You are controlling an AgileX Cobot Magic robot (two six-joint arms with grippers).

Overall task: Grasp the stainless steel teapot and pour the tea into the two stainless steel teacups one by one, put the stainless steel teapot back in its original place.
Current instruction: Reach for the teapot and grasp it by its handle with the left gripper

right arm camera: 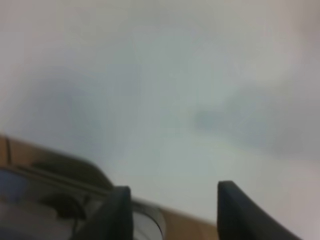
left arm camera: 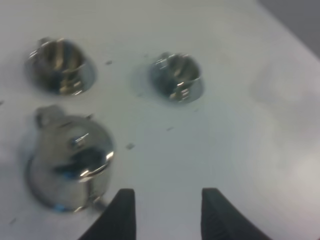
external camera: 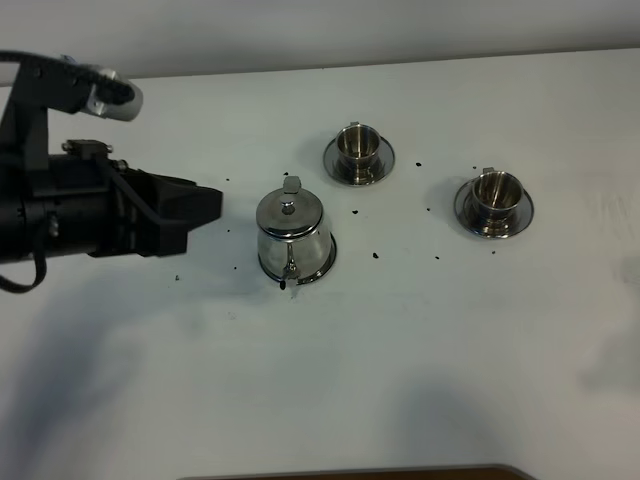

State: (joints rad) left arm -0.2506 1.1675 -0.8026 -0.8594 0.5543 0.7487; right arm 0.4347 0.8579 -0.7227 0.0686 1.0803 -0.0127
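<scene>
Ext. high cam: a white table is seen from above, dotted w/ small dark specks. The stainless steel teapot is stood upright, lid on, on its round steel saucer, left of centre. Its spout is turned toward the near edge and its handle toward the far edge. The two stainless steel teacups are set upright on saucers of their own: one cup just beyond the teapot and slightly to its right, the other cup further right, well apart from the pot. The black left gripper is held just left of the teapot, near but not touching it. Left wrist cam: the pic is blurred. The left gripper is shown released, its two dark fingers parted w/ only bare table btwn them. The teapot is seen beside one finger, outside the gap, w/ one cup and the other cup beyond it. Right wrist cam: very blurred. The right gripper is likewise shown released, fingers spread over plain white table, nothing held. A brown strip and a dark grey shape are glimpsed by one finger; what they are cannot be told.
</scene>
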